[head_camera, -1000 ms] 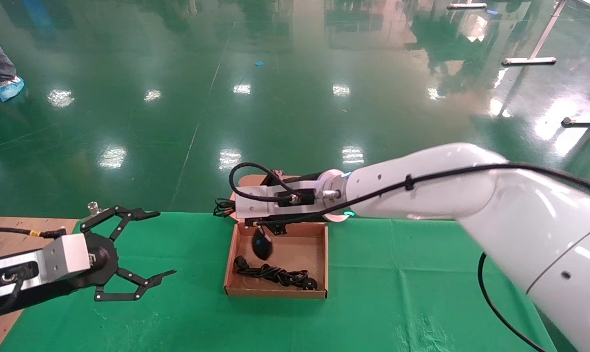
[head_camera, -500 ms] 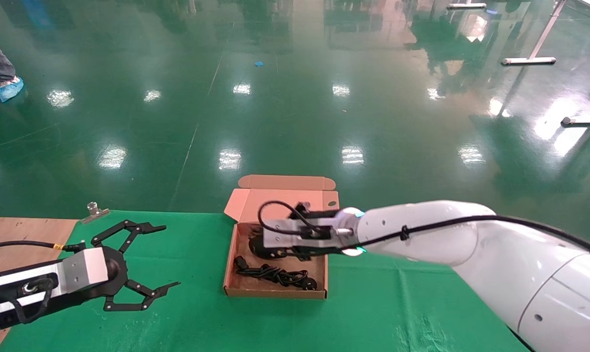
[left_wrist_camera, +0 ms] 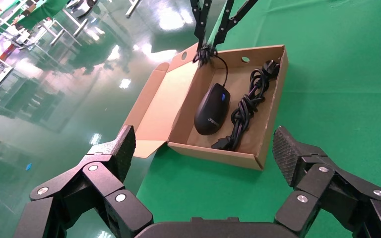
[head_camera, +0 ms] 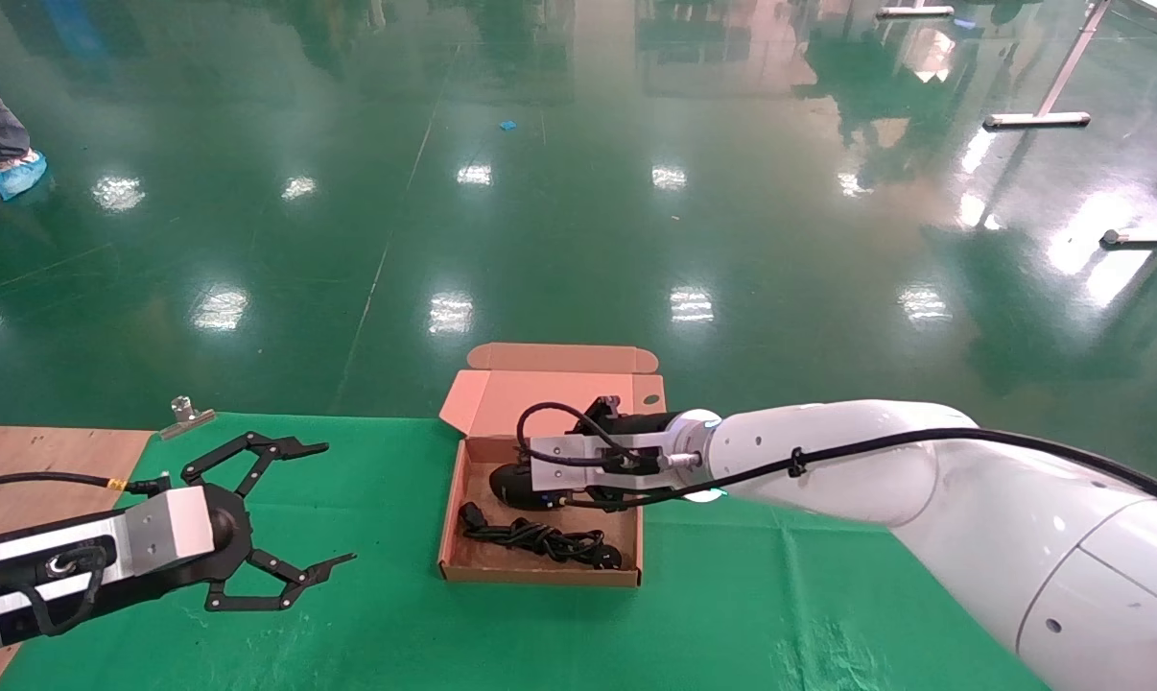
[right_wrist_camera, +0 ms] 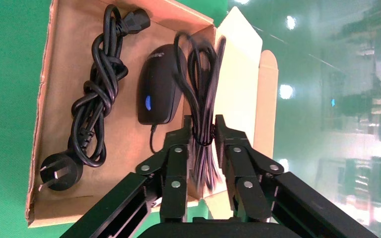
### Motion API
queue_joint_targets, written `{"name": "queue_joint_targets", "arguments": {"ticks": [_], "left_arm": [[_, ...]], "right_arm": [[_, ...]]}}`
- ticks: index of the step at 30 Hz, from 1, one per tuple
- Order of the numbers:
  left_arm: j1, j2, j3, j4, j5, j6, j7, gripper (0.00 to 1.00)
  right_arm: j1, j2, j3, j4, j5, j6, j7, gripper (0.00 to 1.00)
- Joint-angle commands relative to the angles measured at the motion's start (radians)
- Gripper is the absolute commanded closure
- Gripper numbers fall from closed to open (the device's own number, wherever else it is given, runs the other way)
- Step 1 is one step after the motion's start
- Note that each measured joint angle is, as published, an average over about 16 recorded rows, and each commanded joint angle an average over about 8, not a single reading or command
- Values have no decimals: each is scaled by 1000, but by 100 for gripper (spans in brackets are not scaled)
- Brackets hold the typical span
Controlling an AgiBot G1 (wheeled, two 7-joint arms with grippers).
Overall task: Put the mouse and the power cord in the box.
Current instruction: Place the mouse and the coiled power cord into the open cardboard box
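The brown box (head_camera: 540, 576) stands open on the green cloth, its lid (head_camera: 559, 389) folded back. The black mouse (left_wrist_camera: 212, 108) with a blue mark lies on the box floor. Beside it lies the bundled power cord (left_wrist_camera: 250, 101), its plug (right_wrist_camera: 57, 171) toward the right wall. My right gripper (right_wrist_camera: 202, 124) hovers over the back of the box, shut on the mouse's thin coiled cable (right_wrist_camera: 201, 74). In the head view its fingertips are hidden under the wrist. My left gripper (head_camera: 337, 501) hangs open and empty over the cloth, left of the box.
The green cloth (head_camera: 780, 576) covers the table around the box. Bare wood (head_camera: 41, 451) and a small metal clip (head_camera: 187, 415) show at the far left. Beyond the table edge is glossy green floor.
My right arm has come down over the box. The mouse, which hung from its cable, now lies on the box floor. The left gripper has sunk slightly.
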Motion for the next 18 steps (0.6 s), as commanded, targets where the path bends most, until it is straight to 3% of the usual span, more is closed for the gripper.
{"name": "queue_joint_targets", "arguments": {"ticks": [1,18], "left_arm": [[0,0,0,-2,0,0,0,0],[16,-10,-11,-55,-10,-2,-49,0]], "right_arm": [[1,0,2,0,-1,-2,1,0],[-18,29,52,26,22,-47,14,0]]}}
